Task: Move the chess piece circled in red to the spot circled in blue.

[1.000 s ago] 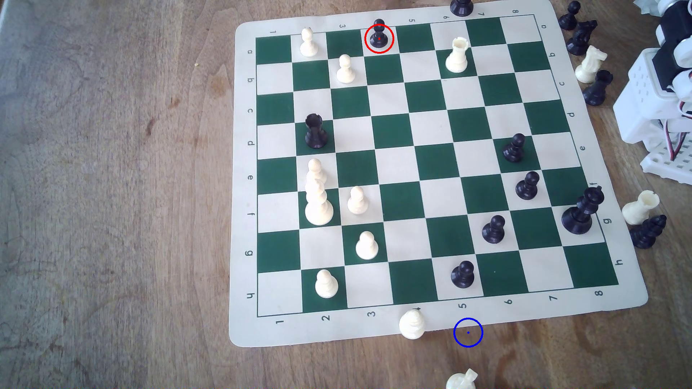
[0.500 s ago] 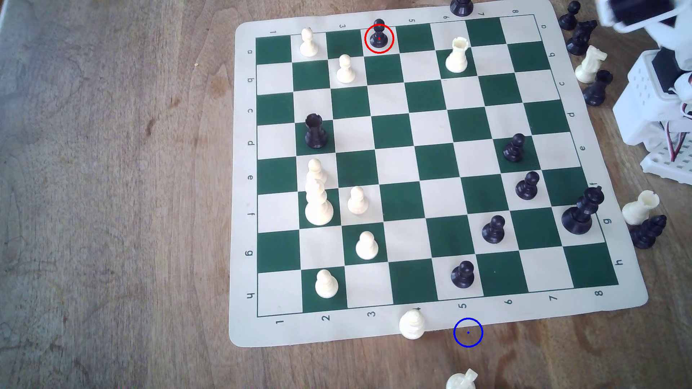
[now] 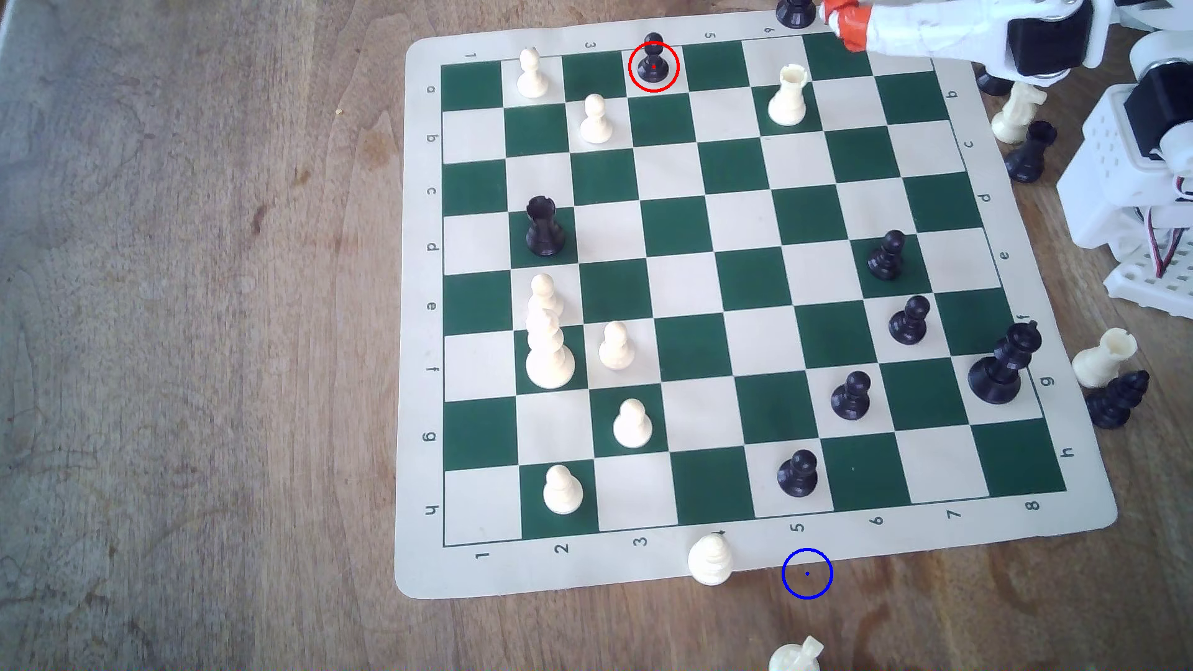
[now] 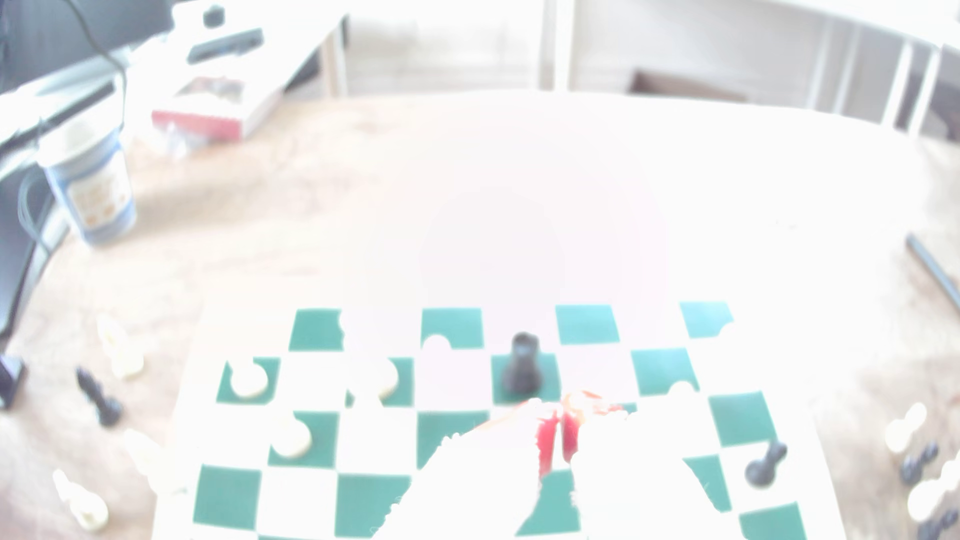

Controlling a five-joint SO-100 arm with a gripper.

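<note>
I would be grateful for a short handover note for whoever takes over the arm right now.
Gripper: over the board's far edge near column 7 in the exterior view, holding nothing; the wrist view shows its red-tipped fingers nearly together.
Red-circled black pawn: standing upright on its far-row square, untouched, to the exterior view's left of the gripper.
Blue-circled spot: at the mat's near edge below column 5, unoccupied, with a white piece close on the exterior view's left.
Done: nothing yet.
Left: reach, grasp, carry, place.

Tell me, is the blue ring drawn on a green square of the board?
No, the blue ring lies at the board's pale near border, half over the wooden table.
</note>
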